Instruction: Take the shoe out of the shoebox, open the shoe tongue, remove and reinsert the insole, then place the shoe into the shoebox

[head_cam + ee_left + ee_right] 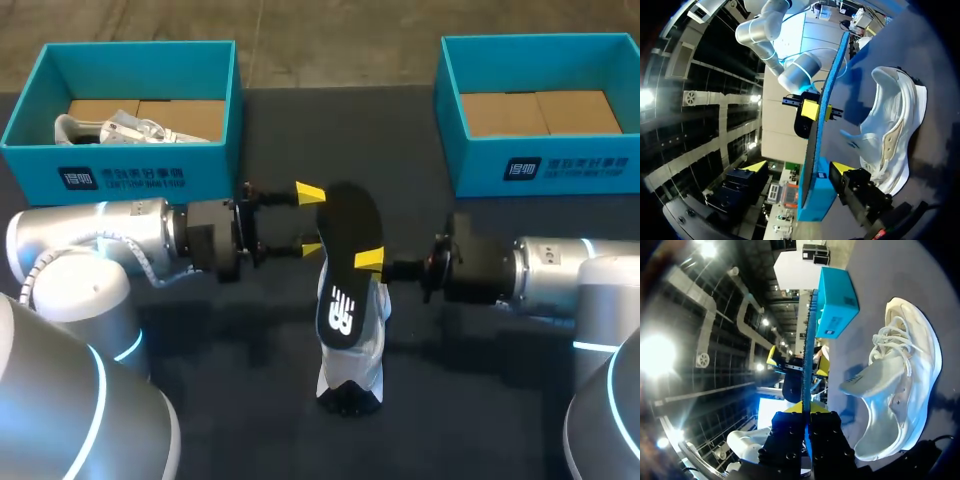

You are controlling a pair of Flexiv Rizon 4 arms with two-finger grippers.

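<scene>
Right gripper (369, 262) pinches the black insole (348, 225) (blue-edged) over the white shoe (362, 362); left gripper (311, 220) spread.

the insole (345, 240) hides most of the shoe (352, 375) beneath it in the head view.

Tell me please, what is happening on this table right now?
The right gripper holds a black insole in the air above the white shoe, which lies on the table between the two arms. The left gripper is at the insole's other edge with its fingers open, not gripping. The insole is out of the shoe. A second shoe lies in the left shoebox.
</scene>
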